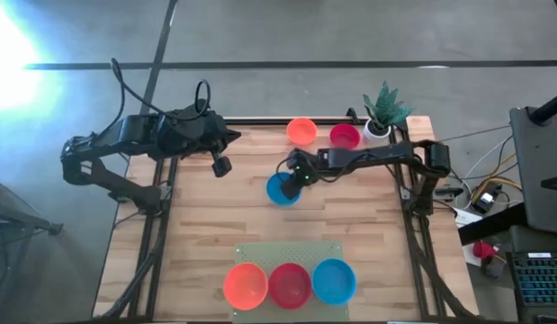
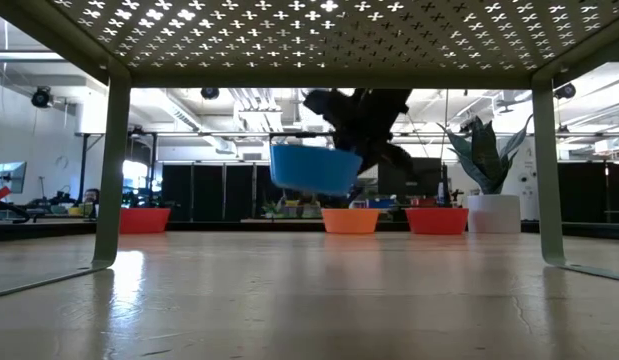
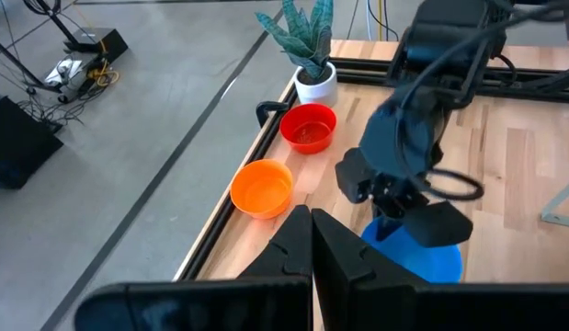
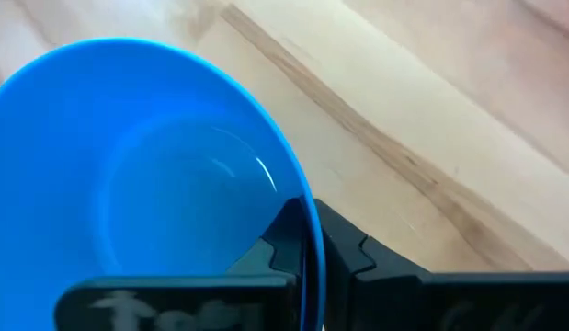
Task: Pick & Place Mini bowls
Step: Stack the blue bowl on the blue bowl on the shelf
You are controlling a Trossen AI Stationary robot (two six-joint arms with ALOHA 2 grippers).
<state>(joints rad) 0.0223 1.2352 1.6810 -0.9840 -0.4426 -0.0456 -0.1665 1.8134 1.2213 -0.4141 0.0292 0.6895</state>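
I am working over the wooden tabletop (image 1: 206, 234), with a pale perforated stand (image 1: 287, 249) at its near edge carrying an orange, a red and a blue bowl in a row (image 1: 290, 283). The left arm is waiting at the far left corner, its left gripper (image 1: 221, 166) clenched on nothing.

Step in hand: the pick. The right gripper (image 1: 294, 176) is reaching in from the right side, its jaws clamped on the rim of a blue mini bowl (image 1: 282, 189) near the middle of the tabletop.

Judgement: the next move calls for carrying this bowl toward the stand, probably onto the blue one there, and keeping it level since only the rim is pinched.

An orange bowl (image 1: 301, 131) and a red bowl (image 1: 345, 137) are sitting at the far edge, beside the white plant pot (image 1: 378, 129).

View notes: the low view is showing the blue bowl hanging clear above the wood, which the high view cannot confirm. The right wrist view is showing one finger inside the rim and one outside. The low view also shows a further red bowl (image 2: 144, 220) far left, not visible from above.
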